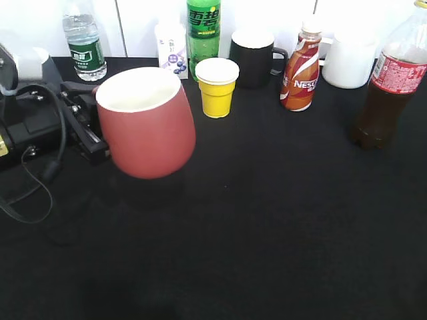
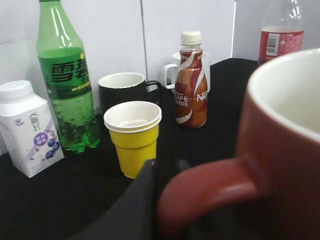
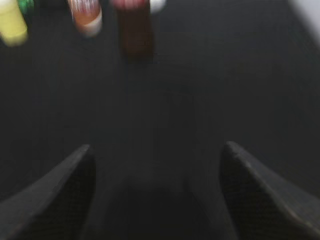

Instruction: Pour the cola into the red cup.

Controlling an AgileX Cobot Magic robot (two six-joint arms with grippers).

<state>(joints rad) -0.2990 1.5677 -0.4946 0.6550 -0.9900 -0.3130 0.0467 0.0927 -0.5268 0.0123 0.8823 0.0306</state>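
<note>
At left: left pincer [image 1: 90, 130] grips red cup [image 1: 147, 123] | right pincer [image 3: 157, 195] open, blurred

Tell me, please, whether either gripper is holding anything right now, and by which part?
The left gripper holds the red cup by its handle, lifted and tilted off the table. The right gripper is open and holds nothing.

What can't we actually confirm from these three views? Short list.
- Left gripper: in the left wrist view the red cup handle covers the fingertips; the exterior view hides them behind the cup, so the grip is unconfirmed.
- Cola: cap cut off by the top edge in the exterior and left wrist views.
- Right wrist view: blurred throughout; bottle labels unreadable.
</note>
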